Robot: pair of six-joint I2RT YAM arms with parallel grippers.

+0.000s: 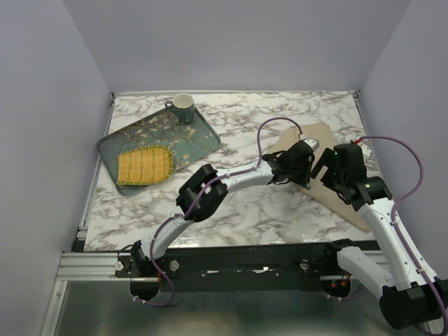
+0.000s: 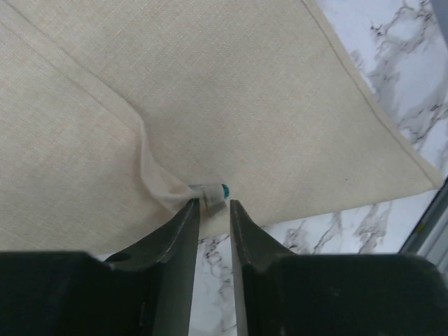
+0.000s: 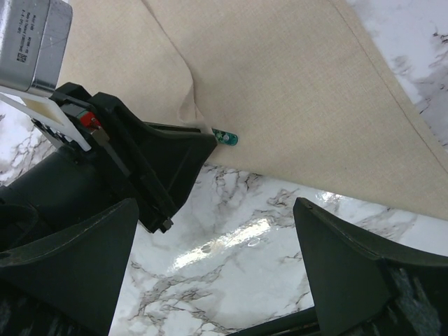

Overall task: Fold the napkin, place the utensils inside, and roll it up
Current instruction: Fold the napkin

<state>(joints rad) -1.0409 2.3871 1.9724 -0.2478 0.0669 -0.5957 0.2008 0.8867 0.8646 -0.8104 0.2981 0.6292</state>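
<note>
Marble surface (image 1: 238, 210) is sitting boxed in by pale walls. At far left a teal floral tray (image 1: 203, 140) is carrying a yellow woven mat (image 1: 143, 166), with a cup (image 1: 183, 107) at its far corner. Your napkin (image 1: 318, 135) is lying on the right side of the surface, and both arms are crowding over its left edge.

The overhead view is hiding the contact point behind the arms; the wrist views are showing it. Your left claw (image 2: 213, 204) is pinching almost shut on a raised tuck at the napkin's edge, with the cloth tenting up toward the tips. Only the teal handle end of the spoon (image 2: 225, 189) is poking out there, and the rest of it is not showing in any view. The right wrist view is catching that same pinch from the side. Your right claw (image 3: 215, 204) is hanging wide open, gripping nothing, over bare marble just off the napkin's edge.
</note>
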